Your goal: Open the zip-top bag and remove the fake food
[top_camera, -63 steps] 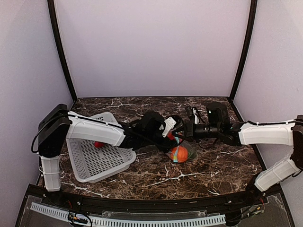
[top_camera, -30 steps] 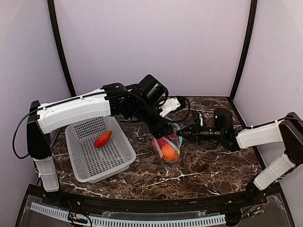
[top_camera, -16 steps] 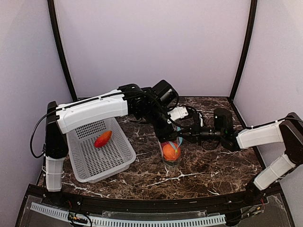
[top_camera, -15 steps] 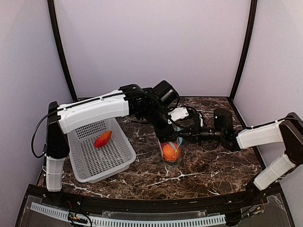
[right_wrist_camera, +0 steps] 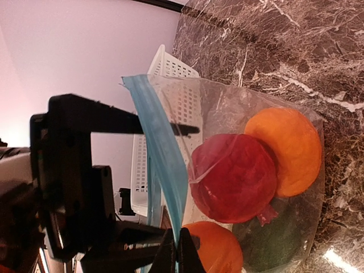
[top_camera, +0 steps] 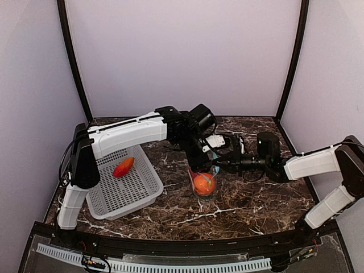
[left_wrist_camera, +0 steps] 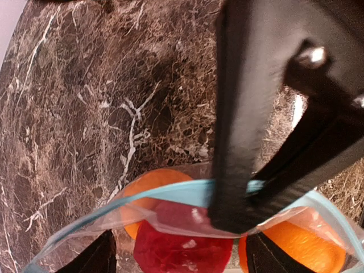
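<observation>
**Left jaws spread over the open bag, red piece looks next**

The left gripper (left_wrist_camera: 182,257) hangs with its jaws wide apart, pointing down at a slant at the mouth of the zip-top bag (right_wrist_camera: 239,102) and holding nothing. The right gripper (right_wrist_camera: 176,259) is clamped tight on the light blue zip strip (right_wrist_camera: 159,148), propping the bag upright on the marble table (top_camera: 256,199) between the two arms.

Inside sit a round red piece (right_wrist_camera: 233,176), an orange (right_wrist_camera: 287,151), a second orange (right_wrist_camera: 213,247) and a dark green piece (right_wrist_camera: 267,239). The elongated red-orange piece (top_camera: 123,166) lies in the white basket (top_camera: 114,199) to the left, so I judge removal is under way with four to go.

The next move calls for a straight drop and a pinch on the red piece, which sits uppermost. In the way are the right gripper's black finger across the mouth and the near lip of the strip, either of which could snag a descending finger
</observation>
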